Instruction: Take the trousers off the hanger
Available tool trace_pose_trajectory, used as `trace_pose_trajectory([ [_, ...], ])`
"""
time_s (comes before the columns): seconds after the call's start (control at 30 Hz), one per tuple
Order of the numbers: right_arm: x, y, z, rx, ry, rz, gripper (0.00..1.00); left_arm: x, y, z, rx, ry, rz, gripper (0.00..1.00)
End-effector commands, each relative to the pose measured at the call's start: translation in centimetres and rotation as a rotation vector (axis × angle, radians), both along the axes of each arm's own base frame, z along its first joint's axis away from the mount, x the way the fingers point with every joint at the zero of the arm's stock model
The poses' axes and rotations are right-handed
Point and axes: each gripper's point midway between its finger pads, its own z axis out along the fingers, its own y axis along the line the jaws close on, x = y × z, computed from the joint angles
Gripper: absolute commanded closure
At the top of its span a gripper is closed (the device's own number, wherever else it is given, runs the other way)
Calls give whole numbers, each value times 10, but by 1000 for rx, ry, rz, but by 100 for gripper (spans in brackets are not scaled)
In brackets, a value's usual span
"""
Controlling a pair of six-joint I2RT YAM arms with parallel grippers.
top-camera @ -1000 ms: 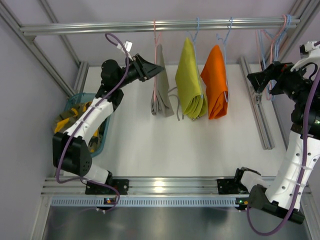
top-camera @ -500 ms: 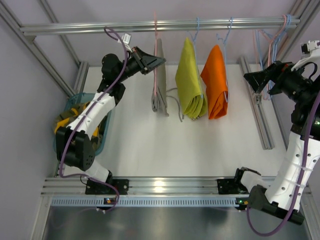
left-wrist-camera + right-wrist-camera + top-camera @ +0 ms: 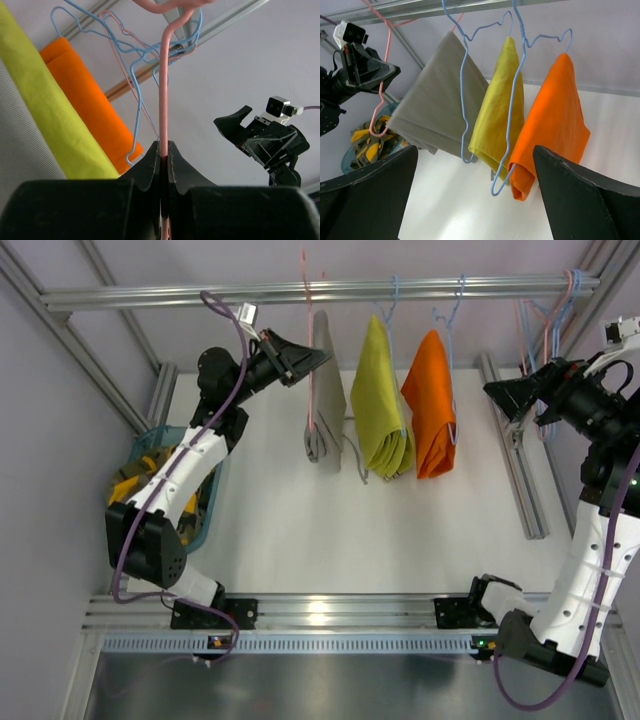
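Note:
Pale grey trousers (image 3: 326,390) hang folded over a pink wire hanger (image 3: 311,405) at the left of the rail (image 3: 150,296). My left gripper (image 3: 322,353) is shut on the hanger's pink wire (image 3: 162,90) about halfway down the side; its hook pokes up above the rail. In the left wrist view the wire runs straight down between my left gripper's (image 3: 163,150) closed jaws, with the grey trousers (image 3: 20,145) at the left. Yellow-and-dark camouflage trousers (image 3: 140,475) lie in the teal basket (image 3: 207,523). My right gripper (image 3: 497,395) stands open at the right, apart from the clothes; in its own view the right gripper (image 3: 475,195) faces the yellow-green cloth.
A yellow-green cloth (image 3: 380,400) and an orange cloth (image 3: 432,405) hang on blue hangers right of the grey trousers. Several empty hangers (image 3: 545,320) hang at the rail's right end. Metal rails (image 3: 510,450) edge the white table.
My left gripper closed on the pink hanger's wire and raised it, so the hook now pokes above the rail. The grey trousers swung slightly. The right gripper shifted a little.

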Motion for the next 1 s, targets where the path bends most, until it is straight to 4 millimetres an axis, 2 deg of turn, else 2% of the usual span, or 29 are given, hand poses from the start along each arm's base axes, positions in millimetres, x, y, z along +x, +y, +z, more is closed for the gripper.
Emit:
trace_pose_trajectory([
  [0.0, 3, 2, 11, 26, -34, 22, 1, -51, 26, 65, -112, -232, 63, 100],
  [0.07, 5, 6, 11, 51, -23, 36, 1, -57, 29, 52, -107, -203, 68, 100],
  [0.1, 7, 7, 11, 56, -22, 39, 1, -58, 29, 33, -91, -166, 67, 100],
  [0.17, 16, 7, 10, 46, -16, 16, 1, -76, 30, 31, -72, -207, 58, 100],
  [0.2, 18, 18, 8, 35, -11, 50, 1, -84, 32, 27, -66, -213, 59, 100],
  [0.23, 23, 20, 7, 8, -14, 32, 1, -88, 33, 25, -58, -229, 65, 100],
  [0.27, 25, 39, 4, 1, -10, 96, 1, -91, 34, 25, -56, -238, 71, 100],
  [0.33, 32, 54, 4, 7, -24, 133, 1, -101, 36, 24, -50, -263, 79, 100],
  [0.37, 35, 72, 2, 18, -15, 186, 1, -104, 36, 23, -48, -270, 81, 100],
  [0.43, 39, 92, 3, 64, -4, 237, 1, -109, 39, 20, -48, -273, 98, 100],
  [0.47, 41, 110, 13, 82, -44, 289, 1, -109, 39, 14, -40, -261, 103, 100],
  [0.53, 51, 131, 18, 110, -50, 313, 2, -114, 41, 14, -40, -278, 116, 100],
  [0.57, 44, 156, 22, 115, -64, 381, 3, -114, 41, 10, -34, -277, 119, 100],
  [0.63, 51, 183, 24, 127, -57, 427, 4, -117, 44, 11, -24, -310, 132, 100],
  [0.67, 42, 206, 29, 143, -70, 486, 6, -119, 44, 12, -23, -316, 132, 100],
  [0.73, 43, 226, 31, 186, -53, 505, 9, -119, 44, 10, -18, -315, 132, 100],
  [0.77, 41, 245, 27, 203, -32, 542, 11, -119, 44, 8, -17, -312, 128, 100],
  [0.8, 41, 255, 28, 229, -19, 553, 14, -120, 44, 9, -17, -315, 126, 100],
  [0.83, 47, 267, 23, 237, 1, 558, 16, -122, 43, 10, -17, -316, 119, 100],
  [0.87, 40, 281, 22, 247, 13, 593, 17, -123, 43, 10, -17, -319, 116, 100],
  [0.93, 39, 295, 25, 266, 24, 613, 19, -125, 42, 13, -16, -332, 112, 100],
  [0.97, 39, 307, 17, 267, 47, 627, 20, -126, 42, 14, -16, -336, 110, 100],
])
